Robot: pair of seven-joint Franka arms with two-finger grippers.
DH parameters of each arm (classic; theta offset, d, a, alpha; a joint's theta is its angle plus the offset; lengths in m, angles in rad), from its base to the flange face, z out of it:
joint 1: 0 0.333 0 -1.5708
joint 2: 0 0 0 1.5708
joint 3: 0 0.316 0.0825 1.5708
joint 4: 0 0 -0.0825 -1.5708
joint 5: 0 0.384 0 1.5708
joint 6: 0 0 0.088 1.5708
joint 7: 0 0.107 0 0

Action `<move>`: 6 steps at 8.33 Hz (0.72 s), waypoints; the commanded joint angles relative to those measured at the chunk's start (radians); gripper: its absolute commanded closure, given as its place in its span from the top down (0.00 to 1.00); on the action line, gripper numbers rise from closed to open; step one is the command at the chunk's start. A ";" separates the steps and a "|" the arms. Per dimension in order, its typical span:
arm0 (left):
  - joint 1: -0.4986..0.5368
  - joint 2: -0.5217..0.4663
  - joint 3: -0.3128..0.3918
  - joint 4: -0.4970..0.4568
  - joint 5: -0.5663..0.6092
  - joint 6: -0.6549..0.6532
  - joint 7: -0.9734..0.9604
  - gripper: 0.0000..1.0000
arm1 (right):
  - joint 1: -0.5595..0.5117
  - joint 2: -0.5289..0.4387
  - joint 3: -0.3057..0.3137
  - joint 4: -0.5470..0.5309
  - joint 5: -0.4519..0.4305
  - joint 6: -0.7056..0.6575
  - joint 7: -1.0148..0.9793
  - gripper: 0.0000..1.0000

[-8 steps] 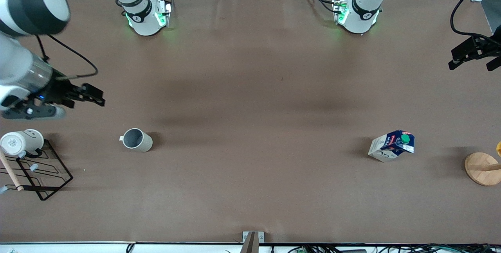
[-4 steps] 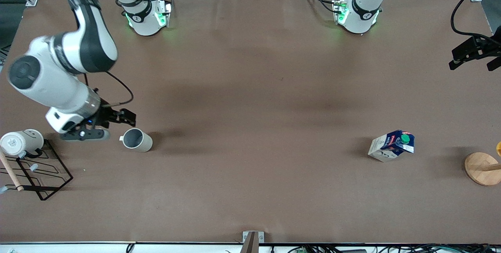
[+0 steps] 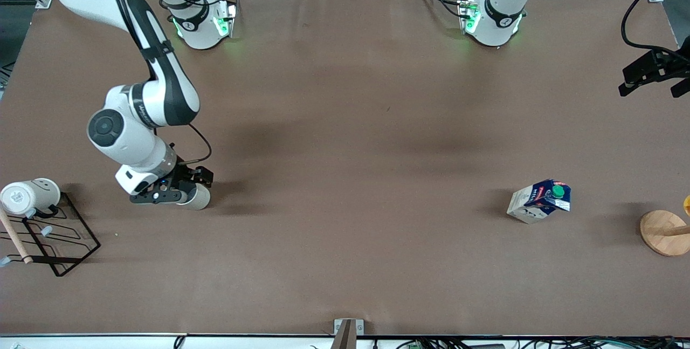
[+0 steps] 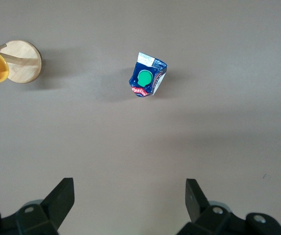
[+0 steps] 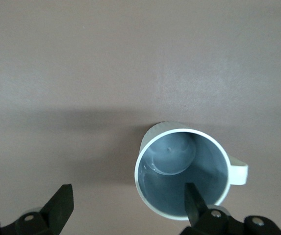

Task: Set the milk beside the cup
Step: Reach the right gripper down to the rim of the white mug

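Right gripper being positioned over the cup, fingers spread wide.

One fingertip is being shown over the smooth grey interior. The gable-top milk is seen standing well apart, below the wide-open, empty left gripper, which is being held waiting.

A high front camera faces both arm bases across the table. Wrist cameras look straight down: the left from height, the right close above the cup.
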 commanded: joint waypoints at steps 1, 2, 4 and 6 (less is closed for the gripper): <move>0.002 0.004 -0.002 0.013 0.008 -0.021 -0.006 1.00 | 0.030 0.023 -0.005 -0.031 0.011 0.040 0.011 1.00; 0.002 0.004 -0.002 0.013 0.008 -0.028 -0.008 1.00 | 0.030 0.025 -0.005 -0.032 0.011 0.039 0.012 0.83; 0.002 0.010 -0.003 0.016 0.006 -0.035 -0.014 1.00 | 0.021 0.025 -0.005 -0.026 0.011 0.040 0.017 0.11; -0.001 0.033 -0.004 0.018 0.008 -0.037 -0.018 1.00 | 0.014 0.023 -0.005 -0.017 0.011 0.036 0.017 0.00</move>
